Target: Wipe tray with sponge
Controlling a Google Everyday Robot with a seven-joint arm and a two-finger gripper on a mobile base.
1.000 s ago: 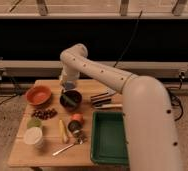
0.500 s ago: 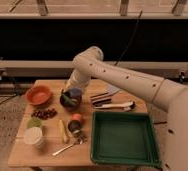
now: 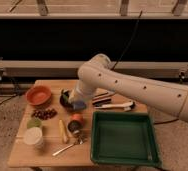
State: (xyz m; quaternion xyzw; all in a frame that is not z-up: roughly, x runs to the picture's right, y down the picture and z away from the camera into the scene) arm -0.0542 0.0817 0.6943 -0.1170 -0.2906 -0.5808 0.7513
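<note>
Left of the tray, gripper at the sponge, grip state unclear.

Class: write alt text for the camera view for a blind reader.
A white robot arm reaches over a wooden table, its end effector beside a dark bowl, a blue-grey sponge at its tip. A dark green tray lies at lower right.

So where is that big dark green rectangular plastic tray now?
The tray lies at the lower right of the camera view, on the wooden table, just below a white-handled utensil; the gripper is by the dark bowl.
</note>
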